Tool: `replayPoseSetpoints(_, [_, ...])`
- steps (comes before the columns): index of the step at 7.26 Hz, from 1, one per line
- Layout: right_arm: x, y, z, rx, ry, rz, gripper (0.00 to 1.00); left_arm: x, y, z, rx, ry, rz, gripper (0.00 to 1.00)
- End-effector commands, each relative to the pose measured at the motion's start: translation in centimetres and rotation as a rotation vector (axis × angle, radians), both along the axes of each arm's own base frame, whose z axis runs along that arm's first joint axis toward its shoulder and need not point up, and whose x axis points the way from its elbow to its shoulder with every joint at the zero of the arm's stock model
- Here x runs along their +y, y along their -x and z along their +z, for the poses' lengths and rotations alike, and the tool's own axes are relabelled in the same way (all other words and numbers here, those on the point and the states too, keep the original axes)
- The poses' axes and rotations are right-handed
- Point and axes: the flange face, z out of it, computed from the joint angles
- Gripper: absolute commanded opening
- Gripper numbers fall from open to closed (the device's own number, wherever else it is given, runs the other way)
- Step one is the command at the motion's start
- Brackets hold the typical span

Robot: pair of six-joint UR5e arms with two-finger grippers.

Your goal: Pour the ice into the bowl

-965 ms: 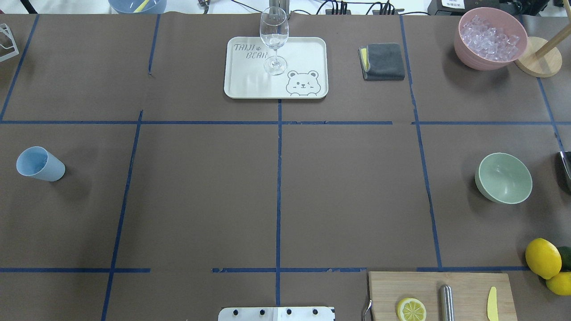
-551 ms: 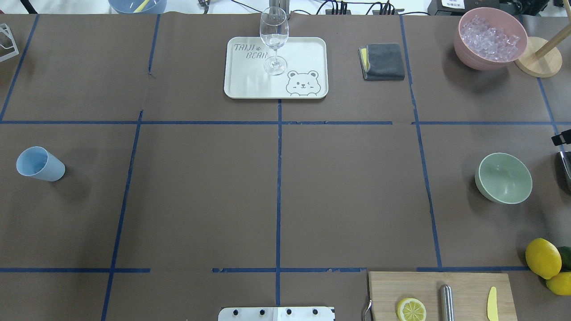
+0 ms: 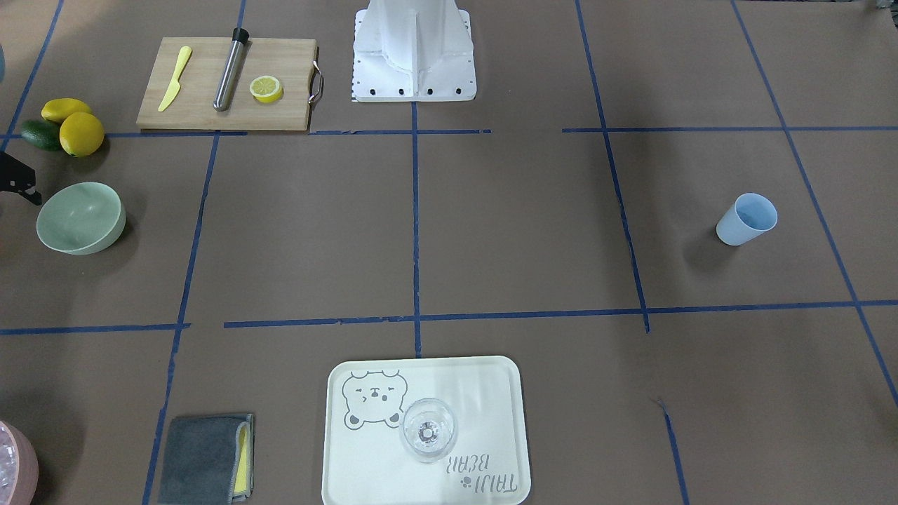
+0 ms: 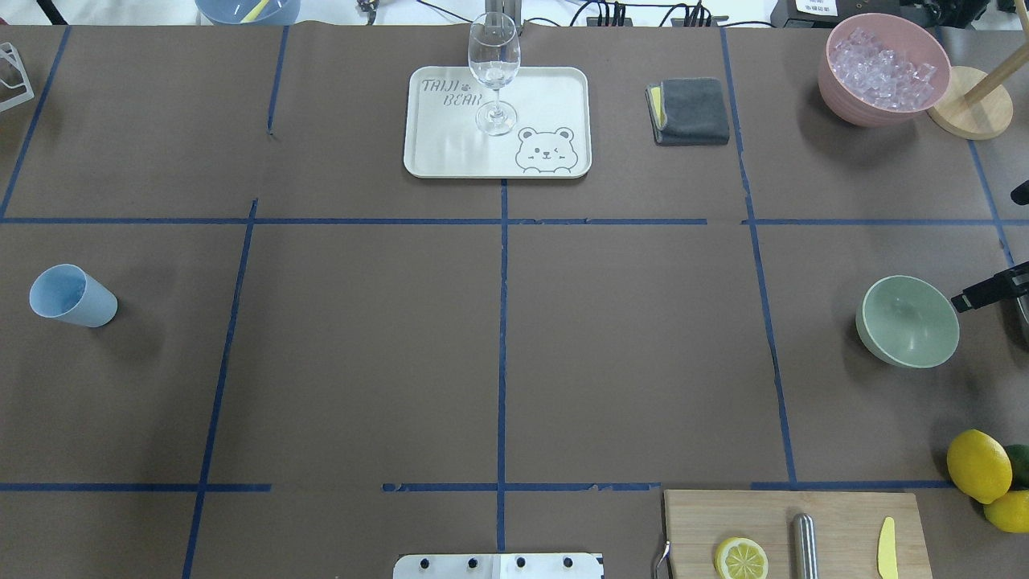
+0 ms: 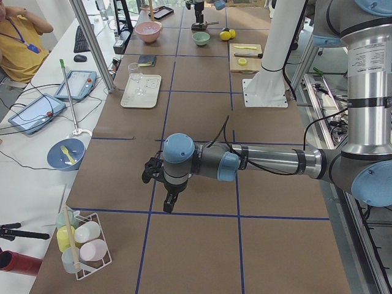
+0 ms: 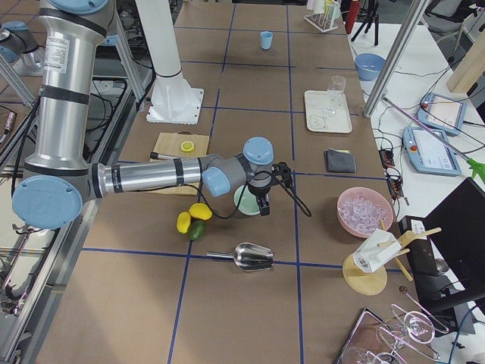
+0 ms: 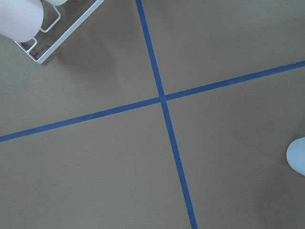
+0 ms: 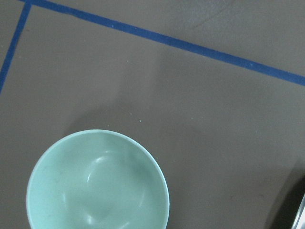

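Note:
The pale mint-green bowl (image 4: 908, 322) stands empty at the table's right, also in the front view (image 3: 78, 217) and the right wrist view (image 8: 97, 183). The ice (image 4: 883, 68) fills the pink container (image 4: 836, 88) at the far right corner. My right gripper (image 6: 263, 203) hangs over the bowl's outer rim. Only one black finger (image 4: 985, 293) shows in the overhead view, so I cannot tell whether it is open or shut. My left gripper (image 5: 166, 205) hovers over bare table far from the bowl. I cannot tell its state.
A metal scoop (image 6: 254, 258) lies beside the bowl toward the table's end. Lemons (image 4: 978, 465) and a cutting board (image 4: 796, 531) lie near the bowl. A blue cup (image 4: 72, 295) stands at the left. A tray (image 4: 555, 96) with a wine glass (image 4: 494, 72) and a grey cloth (image 4: 690, 110) sit at the far side.
The right gripper has come in from the overhead view's right edge. Its black finger now reaches the bowl's right rim. The bowl, ice and cup have not moved.

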Motion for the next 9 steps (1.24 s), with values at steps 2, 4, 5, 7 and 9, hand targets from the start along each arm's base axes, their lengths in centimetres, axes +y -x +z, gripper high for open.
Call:
replayPoseSetpoints(2, [-0.7, 2.8, 1.2, -0.058, 0.03, 0.067, 1.0, 0.0, -0.2, 0.1, 0.0, 0.003, 0.005, 1.0])
replayPoseSetpoints(4, [-0.2, 4.4, 1.8, -0.03, 0.023, 0.052, 1.0, 0.0, -0.3, 0.1, 0.001, 0.0, 0.008, 1.0])
replayPoseSetpoints(5, [-0.3, 4.5, 1.9, -0.02, 0.018, 0.055, 0.93, 0.0, -0.6, 0.1, 0.021, 0.005, 0.015, 1.0])
replayPoseSetpoints(7, [-0.2, 4.7, 2.0, -0.016, 0.018, 0.052, 0.33, -0.1, -0.9, 0.0, 0.021, 0.005, 0.02, 1.0])
replayPoseSetpoints(9, [-0.2, 4.6, 1.9, -0.016, 0.017, 0.055, 0.0, -0.1, -1.0, 0.0, 0.021, 0.002, 0.023, 1.0])
